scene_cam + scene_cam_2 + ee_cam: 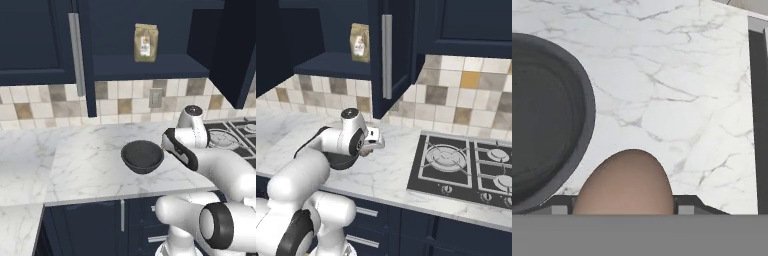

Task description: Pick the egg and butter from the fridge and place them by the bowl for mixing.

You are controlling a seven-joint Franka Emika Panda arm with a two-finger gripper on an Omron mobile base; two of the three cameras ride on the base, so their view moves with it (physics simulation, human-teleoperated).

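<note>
Egg held in gripper, above marble counter, beside bowl

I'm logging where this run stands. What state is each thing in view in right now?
egg: held in the gripper above the counter, beside the bowl
gripper: shut on the egg
bowl: upright on the counter, empty
counter: bare marble around the bowl
upper cabinet door: open
paper bag: upright on the cabinet shelf
stove: no flame visible on its burners

bowl cut off at left, egg base hidden
</note>
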